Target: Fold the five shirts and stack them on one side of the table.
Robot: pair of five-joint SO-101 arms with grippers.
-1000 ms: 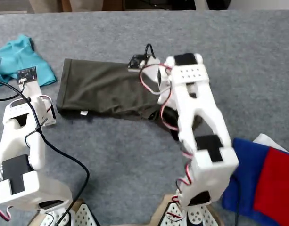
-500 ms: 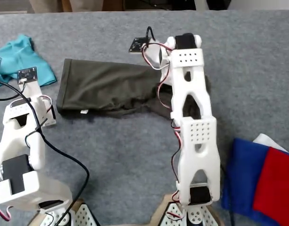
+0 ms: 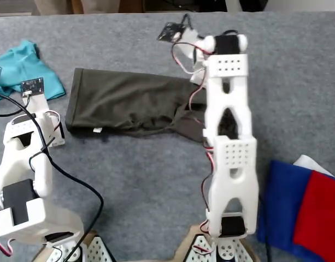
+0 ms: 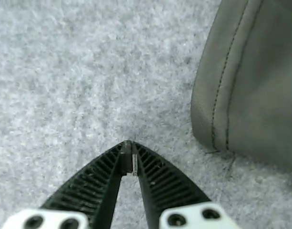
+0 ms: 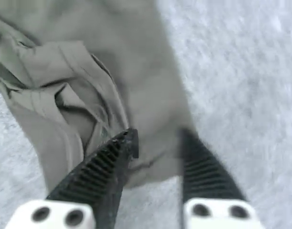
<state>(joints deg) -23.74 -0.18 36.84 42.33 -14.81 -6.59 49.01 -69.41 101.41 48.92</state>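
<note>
A dark olive shirt (image 3: 123, 101) lies partly folded across the middle of the table, its right end bunched into wrinkles (image 3: 186, 126). My right arm (image 3: 227, 109) stretches out over that end. In the right wrist view my right gripper (image 5: 157, 138) is open, its fingers straddling the rumpled olive shirt (image 5: 88, 95) near its edge, with nothing gripped. My left gripper (image 4: 128, 156) is shut on nothing, down at the grey table surface just beside the olive shirt's hemmed left edge (image 4: 222, 109). The left arm (image 3: 25, 158) stands at the left.
A teal shirt (image 3: 25, 68) lies crumpled at the far left. Near the front right lie a blue shirt (image 3: 284, 207) and a red one (image 3: 320, 213), with a bit of white cloth (image 3: 306, 161) under them. Grey cloth (image 3: 129, 180) covers the table.
My right arm has straightened and swung toward the far side of the table, over the shirt's right end. The bunched cloth there has shifted a little. The left arm has not moved.
</note>
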